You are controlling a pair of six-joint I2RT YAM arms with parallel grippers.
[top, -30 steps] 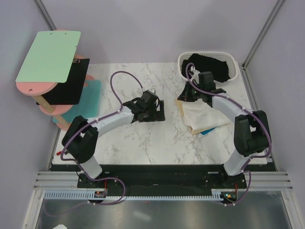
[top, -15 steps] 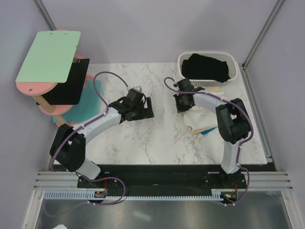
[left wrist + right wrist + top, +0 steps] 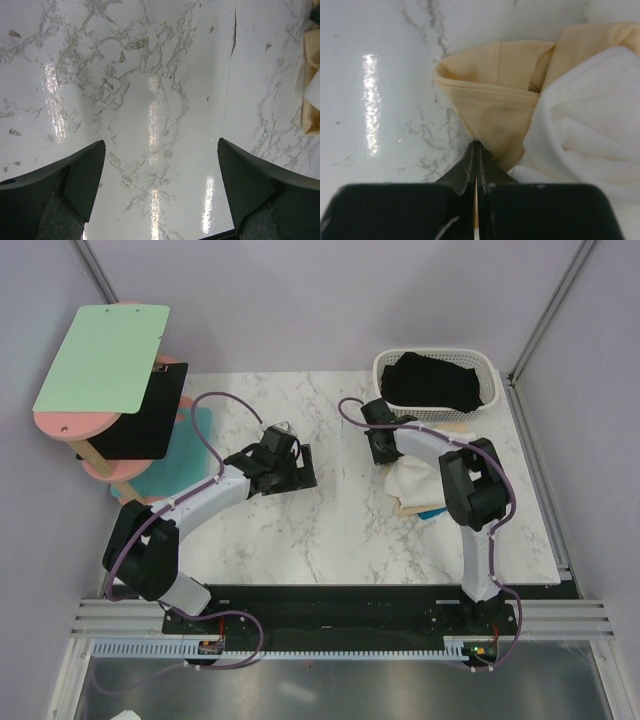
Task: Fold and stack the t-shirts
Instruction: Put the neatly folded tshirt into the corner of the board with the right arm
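plainly, the coming move turns on the right end effector (image 3: 476, 146) and the tan t-shirt (image 3: 492, 112). its two fingers are pressed together with no gap, and their tips touch the shirt's hemmed fold, which lies straight ahead of them and a little to the right in the right wrist view. whether a thin edge of cloth is caught between the tips cannot be told. the white t-shirt (image 3: 590, 120) is bunched on top of the tan one, beyond and to the right of the tips. from above, the two shirts form one crumpled pile on the right half of the tabletop (image 3: 330, 530), its long axis running from the end effector back toward the near right edge; a scrap of blue shows at its near end. the black t-shirt (image 3: 435, 382) sits in the white basket (image 3: 437, 352) at the far right corner, not yet folded. the left end effector (image 3: 160, 146) hangs fully spread over bare marble, holding nothing, well apart from the pile, so the right arm is clearly nearer. no brand, label or lettering is readable anywhere.
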